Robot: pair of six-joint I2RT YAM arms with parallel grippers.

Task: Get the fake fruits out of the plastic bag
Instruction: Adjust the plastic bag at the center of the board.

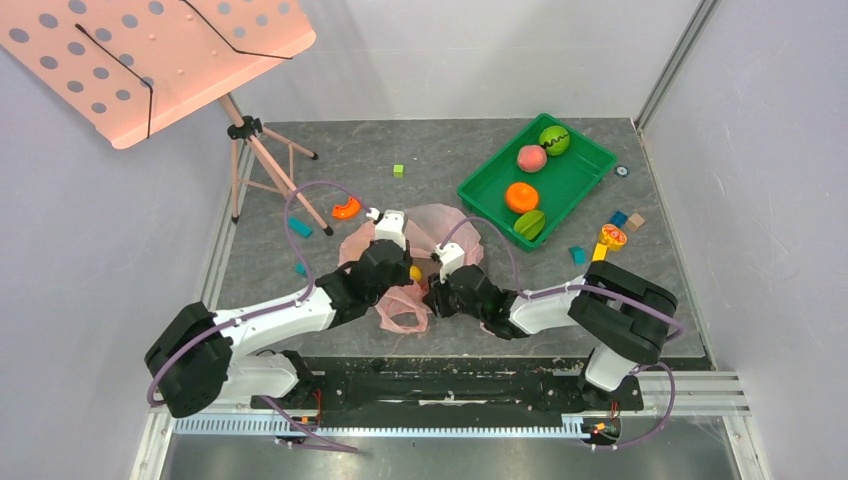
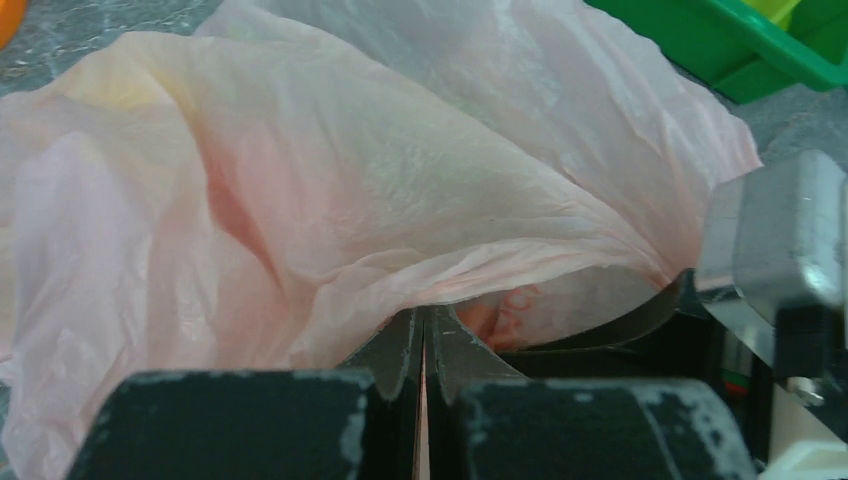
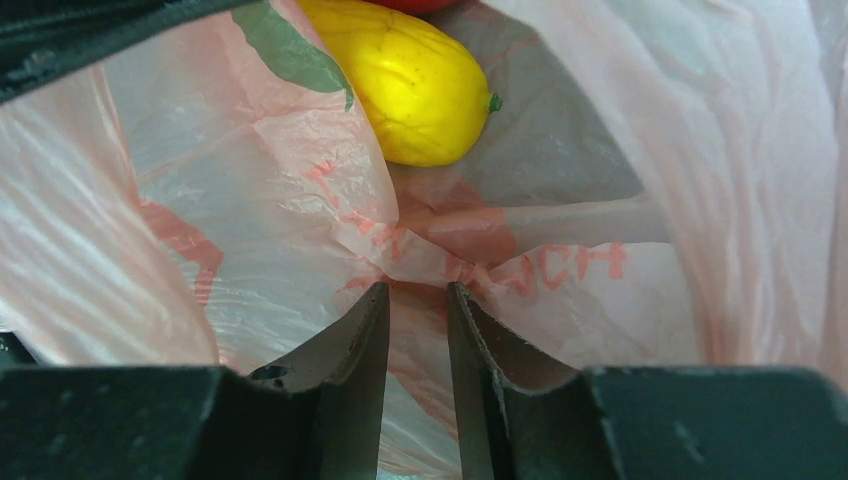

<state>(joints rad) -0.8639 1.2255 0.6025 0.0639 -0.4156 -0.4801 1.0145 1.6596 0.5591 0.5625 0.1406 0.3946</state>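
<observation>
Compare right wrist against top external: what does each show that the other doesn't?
Right wrist only: the red print on the plastic bag, a sliver of red fruit at the top edge, and the right jaws a narrow gap apart, bag film at their tips.
Top external only: the green tray with its fruits, the pink music stand, loose blocks.
Both: the bag, the two grippers, and the yellow mango, just a yellow speck from above.
</observation>
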